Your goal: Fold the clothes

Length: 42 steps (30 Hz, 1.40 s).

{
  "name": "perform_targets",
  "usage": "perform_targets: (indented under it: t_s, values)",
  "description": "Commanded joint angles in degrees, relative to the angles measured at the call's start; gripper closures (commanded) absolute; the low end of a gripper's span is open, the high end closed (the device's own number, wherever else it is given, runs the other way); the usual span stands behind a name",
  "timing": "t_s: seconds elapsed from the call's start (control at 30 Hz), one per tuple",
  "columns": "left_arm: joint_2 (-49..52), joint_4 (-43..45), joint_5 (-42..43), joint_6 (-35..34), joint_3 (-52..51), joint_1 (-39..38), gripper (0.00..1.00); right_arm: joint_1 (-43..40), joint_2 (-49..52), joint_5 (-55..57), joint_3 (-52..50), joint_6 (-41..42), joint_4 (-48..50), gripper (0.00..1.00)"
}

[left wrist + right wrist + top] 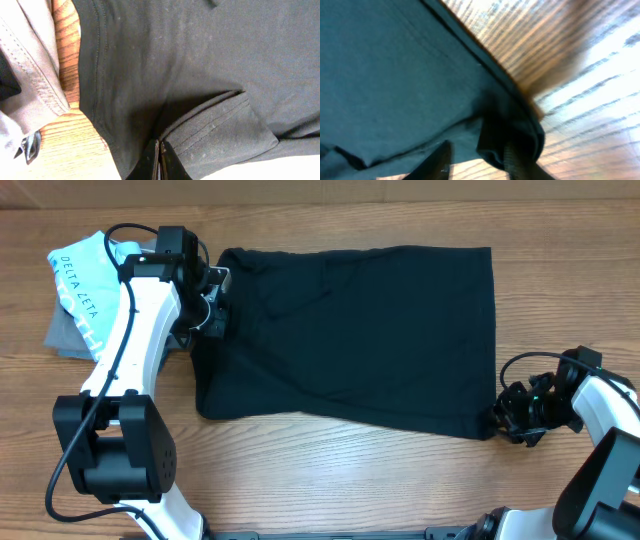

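Overhead: blue shirt [82,275] beside clothes [350,340]

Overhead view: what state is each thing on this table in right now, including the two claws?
Black garment: spread flat, partly folded.
Left gripper: shut, pinching the garment's left edge.
Right gripper: at the garment's lower right corner, cloth between its fingers.
Light blue shirt: folded.
Grey garments: folded, under the blue shirt.

Garment [350,330] plain black, no print; seams w/ tonal stitching. Left of it: light blue shirt [85,275] w/ white lettering, over grey fabric [65,335]. Table [350,480] under garment: orange-brown wood grain. Arms white & black.
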Motion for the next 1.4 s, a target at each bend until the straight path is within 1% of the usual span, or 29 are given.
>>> perform_targets:
  t_s: [0.0,0.03,0.07,0.13,0.2,0.27,0.37,0.53,0.67,0.8,0.9,1.17,1.37]
  values:
    - [-1.1,0.1,-0.5,-0.2,1.0,0.0,0.96,0.1,-0.4,4.7,-0.4,0.0,0.2,0.58]
    - [-1.1,0.0,-0.5,-0.2,1.0,0.0,0.96,0.1,-0.4,5.5,-0.4,0.8,0.3,0.58]
    - [-1.1,0.0,-0.5,-0.2,1.0,0.0,0.96,0.1,-0.4,5.7,-0.5,1.0,0.6,0.61]
    - [-1.1,0.0,-0.5,-0.2,1.0,0.0,0.96,0.1,-0.4,5.3,-0.7,1.0,1.5,0.75]
    - [-1.1,0.0,-0.5,-0.2,1.0,0.0,0.96,0.1,-0.4,5.0,-0.7,1.0,1.5,0.87]
    - [-1.2,0.0,-0.5,-0.2,1.0,0.0,0.96,0.1,-0.4,5.0,-0.7,1.0,1.5,0.96]
    - [-1.2,-1.3,-0.5,-0.2,2.6,0.0,0.96,0.0,-0.4,4.3,-0.3,1.0,1.4,0.96]
    - [-1.2,-6.4,-0.6,0.3,10.0,0.0,0.96,0.0,-1.2,1.5,2.7,1.0,0.1,0.96]
    - [-1.2,-8.1,-1.9,1.1,13.3,0.0,0.96,0.0,-2.3,1.4,4.3,1.0,0.9,0.96]
    - [-1.2,-7.1,-4.2,1.1,13.9,0.0,0.96,0.0,-2.3,0.7,4.5,1.2,5.9,0.96]
    - [-1.2,-6.5,-4.2,1.8,13.9,0.0,0.96,0.0,-2.3,-0.9,4.5,1.2,8.6,0.96]
    - [-1.2,-4.4,-3.9,2.4,13.9,0.0,0.96,0.0,-2.3,-7.9,4.5,1.2,20.8,0.96]
    - [-1.2,-3.7,-3.5,2.6,13.9,0.0,0.96,0.0,-2.3,-9.0,4.5,1.2,28.2,0.96]
